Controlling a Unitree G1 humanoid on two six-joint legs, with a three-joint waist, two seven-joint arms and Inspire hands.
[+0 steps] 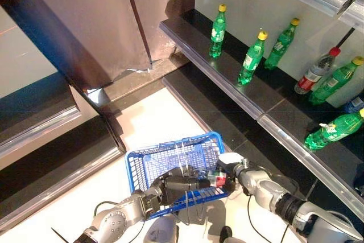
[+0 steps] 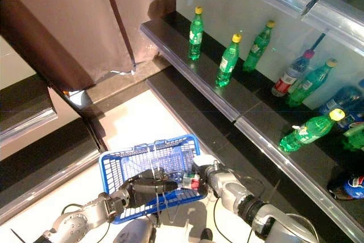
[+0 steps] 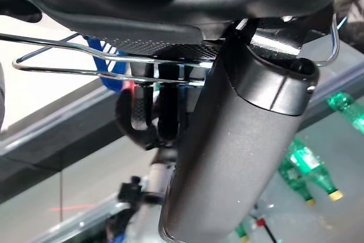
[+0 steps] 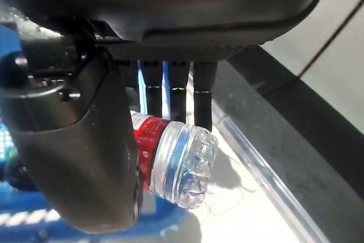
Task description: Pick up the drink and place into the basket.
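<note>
My left hand [image 1: 181, 185] is shut on the thin wire handles [image 3: 102, 64] of the blue basket [image 1: 153, 160], held up in front of me. My right hand [image 1: 232, 166] is shut on a clear drink bottle with a red label [image 4: 170, 160], held at the basket's right rim. The bottle also shows in the left eye view [image 1: 217, 178] between the two hands. In the right wrist view my fingers [image 4: 202, 95] and thumb curl round the bottle, and its ribbed clear base points outward.
Green bottles [image 1: 218, 31] with yellow caps stand on the dark upper shelf [image 1: 187, 41] at the right. A clear bottle with a red cap [image 1: 316, 72] stands among them. A green bottle [image 1: 334, 129] stands upright. A lower dark step [image 1: 210, 112] runs below.
</note>
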